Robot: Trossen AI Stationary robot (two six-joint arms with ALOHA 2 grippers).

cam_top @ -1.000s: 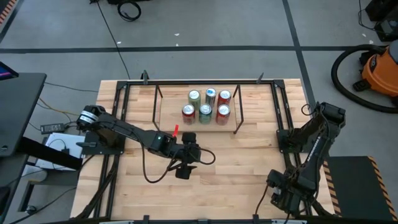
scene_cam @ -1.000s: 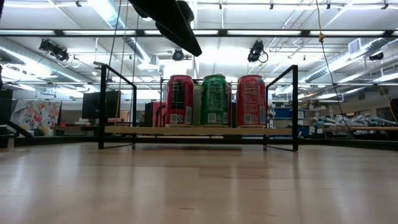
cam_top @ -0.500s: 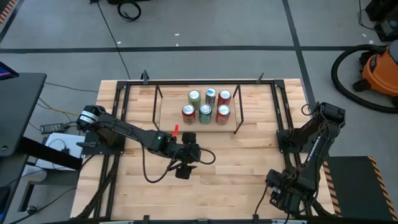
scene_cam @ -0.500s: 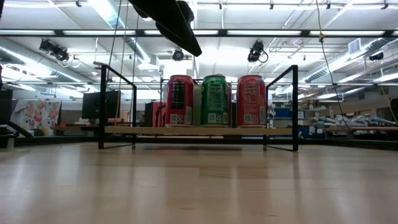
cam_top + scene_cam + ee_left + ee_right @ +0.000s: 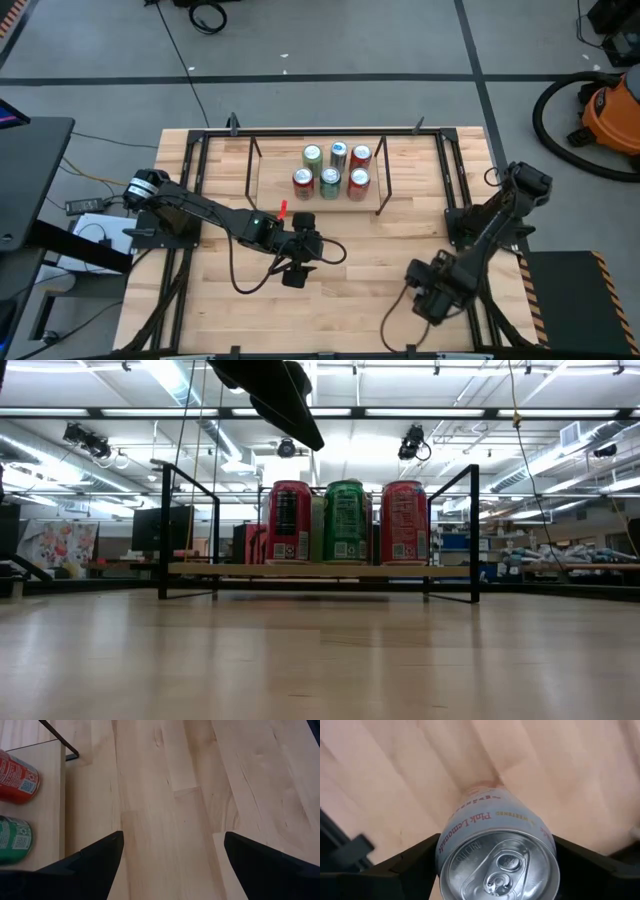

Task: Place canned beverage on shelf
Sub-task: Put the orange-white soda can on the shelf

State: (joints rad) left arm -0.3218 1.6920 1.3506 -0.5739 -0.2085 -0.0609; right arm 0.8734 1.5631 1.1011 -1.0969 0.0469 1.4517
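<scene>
Since before, my right gripper point(image 5: 432, 297) moves toward nine o'clock, gripping a can point(image 5: 496, 856); a loose hold could drop it.

high: overhead, straight down | low: table-level, facing shelf point(image 5: 318, 571) | wrists: close, down at tabletop

My left arm point(image 5: 215, 218) and right arm point(image 5: 490, 235) are dark, jointed links. A black cable point(image 5: 240, 270) loops off the left, which wears a red tag point(image 5: 283, 210). My fingers point(image 5: 95, 865) are matte black wedges.
</scene>
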